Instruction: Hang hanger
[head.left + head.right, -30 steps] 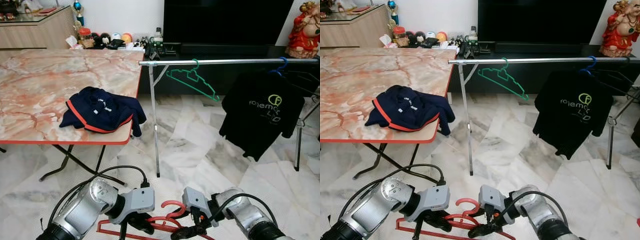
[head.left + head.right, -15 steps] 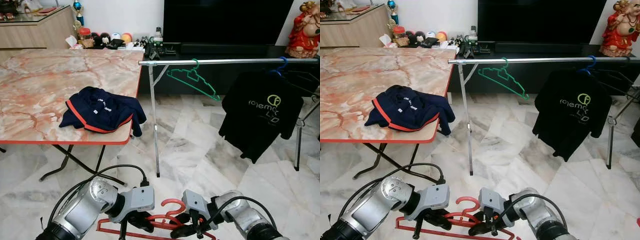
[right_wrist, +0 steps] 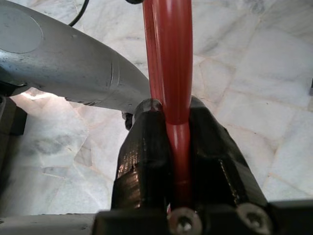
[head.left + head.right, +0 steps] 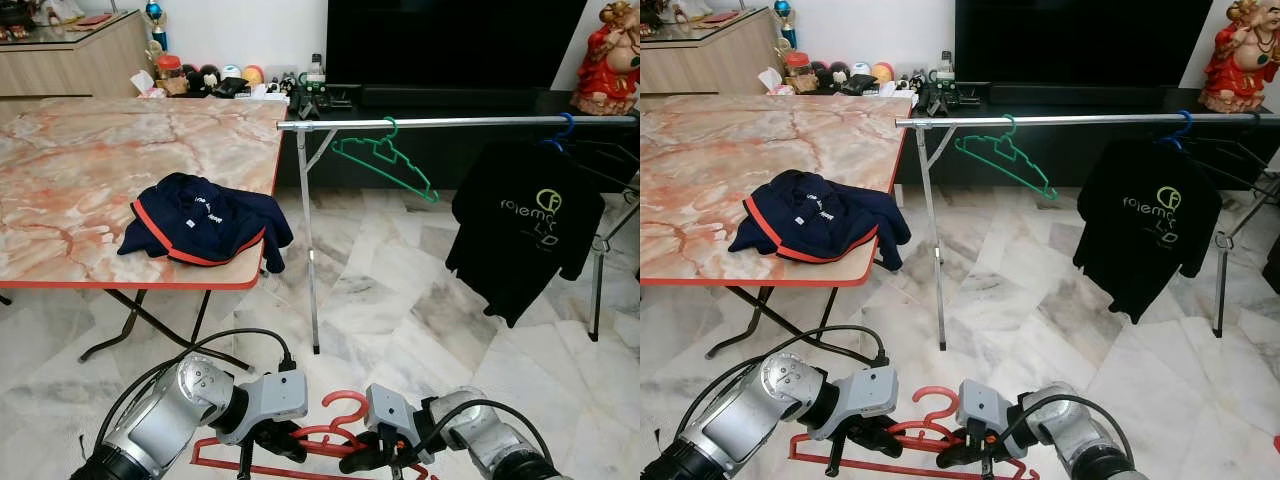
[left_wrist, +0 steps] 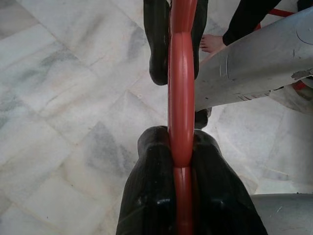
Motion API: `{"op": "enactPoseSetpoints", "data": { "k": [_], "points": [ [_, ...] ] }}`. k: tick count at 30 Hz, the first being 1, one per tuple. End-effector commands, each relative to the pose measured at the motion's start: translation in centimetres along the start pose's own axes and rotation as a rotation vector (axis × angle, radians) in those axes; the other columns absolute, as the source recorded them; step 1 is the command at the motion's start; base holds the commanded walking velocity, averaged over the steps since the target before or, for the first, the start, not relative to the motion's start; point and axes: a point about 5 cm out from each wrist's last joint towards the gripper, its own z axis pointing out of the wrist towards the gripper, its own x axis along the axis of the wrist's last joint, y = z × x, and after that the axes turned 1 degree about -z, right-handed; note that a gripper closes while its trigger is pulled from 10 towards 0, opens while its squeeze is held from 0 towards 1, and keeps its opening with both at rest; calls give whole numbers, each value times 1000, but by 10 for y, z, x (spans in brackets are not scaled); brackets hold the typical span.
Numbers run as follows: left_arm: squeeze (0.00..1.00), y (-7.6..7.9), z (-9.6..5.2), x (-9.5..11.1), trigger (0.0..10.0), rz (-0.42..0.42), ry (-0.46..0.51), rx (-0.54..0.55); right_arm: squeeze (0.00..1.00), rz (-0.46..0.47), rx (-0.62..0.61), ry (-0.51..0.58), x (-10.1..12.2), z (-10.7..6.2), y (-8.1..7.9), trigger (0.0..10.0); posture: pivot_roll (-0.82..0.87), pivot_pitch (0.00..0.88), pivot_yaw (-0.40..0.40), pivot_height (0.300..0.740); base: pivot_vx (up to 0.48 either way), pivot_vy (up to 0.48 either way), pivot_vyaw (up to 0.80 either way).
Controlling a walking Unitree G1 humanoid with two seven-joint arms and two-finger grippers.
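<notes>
You are at the carry step: the left gripper and right gripper both have their fingers clenched on the red hanger, held low at the bottom centre of the frame. Next, raise it and hook it over the steel rail at upper centre, probably between the green hanger and the black T-shirt. The floor is pale marble; a table at left carries a navy garment.

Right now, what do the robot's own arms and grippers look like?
Both arms are rounded silver metal tubes ending in boxy grey wrist blocks. Black cables loop from the left arm and over the right arm. The left gripper and right gripper each have two long, glossy black fingers; screws show at the right one's base.
</notes>
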Motion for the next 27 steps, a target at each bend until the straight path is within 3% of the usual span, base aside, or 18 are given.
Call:
{"op": "enactPoseSetpoints", "data": {
  "k": [1,6,7,16,20,21,22,23,24,25,27],
  "points": [
    [0,-4,-5,11,10000,32,66,8,0,45,-34,-32,-11,-4,0,0,86,46,-33,740,0,0,0],
    [0,-5,-4,10,10000,41,84,17,0,52,-41,-38,-14,-5,-1,0,83,47,-34,740,0,0,0],
    [1000,-5,-4,10,10000,47,88,18,0,53,-41,-39,-15,-5,-1,0,83,47,-34,740,0,0,0],
    [1000,-5,-15,16,10000,20,140,-5,0,65,-66,-134,-34,-5,-8,0,84,44,-34,740,0,0,0],
    [1000,-5,-19,5,10000,28,51,-6,0,74,-83,-180,-44,-6,-11,0,80,40,-31,740,0,0,0],
    [0,-9,-21,-7,10000,53,-33,42,0,80,-91,-194,-49,-8,-13,0,79,39,-30,740,0,0,0],
    [0,-9,-21,-7,10000,53,-33,42,0,80,-91,-194,-49,-8,-13,0,79,39,-30,740,0,0,0],
    [0,-11,-21,-10,7922,53,-45,64,0,82,-94,-202,-51,-9,-13,0,79,39,-30,740,0,0,0],
    [0,-11,-20,-9,7922,45,-19,62,0,83,-95,-204,-52,-9,-14,0,74,35,-29,740,0,0,0],
    [0,-11,-20,-9,0,29,-9,64,0,84,-97,-206,-52,-9,-14,0,73,34,-29,740,0,0,0],
    [0,-10,-20,-10,0,25,-10,57,0,84,-98,-208,-53,-10,-14,0,72,34,-29,740,0,0,0]
  ]
}}
